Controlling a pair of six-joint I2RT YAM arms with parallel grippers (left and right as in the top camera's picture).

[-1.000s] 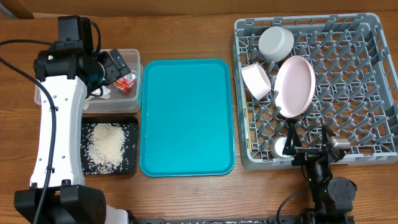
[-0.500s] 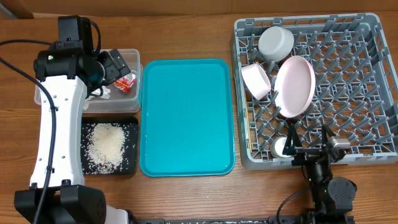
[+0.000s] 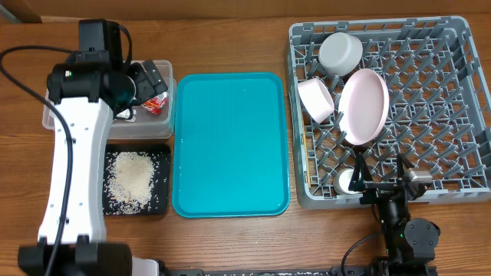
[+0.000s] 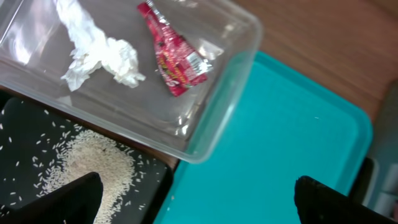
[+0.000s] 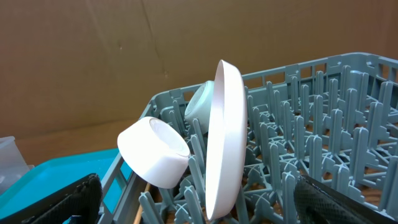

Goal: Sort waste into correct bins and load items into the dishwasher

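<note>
While hovering over the clear tub [image 4: 214, 121], left gripper [image 4: 198, 186] spread wide, empty, right gripper [image 5: 196, 186] apart too, empty

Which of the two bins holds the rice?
The black tray, heaped with white grains; the clear tub beside it holds only a tissue and a red wrapper.

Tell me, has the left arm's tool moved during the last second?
Yes. The left tool slid slightly right over the clear tub, toward the teal tray.

text: none legible | red snack wrapper [image 4: 175, 59]: print too blurred to read
</note>
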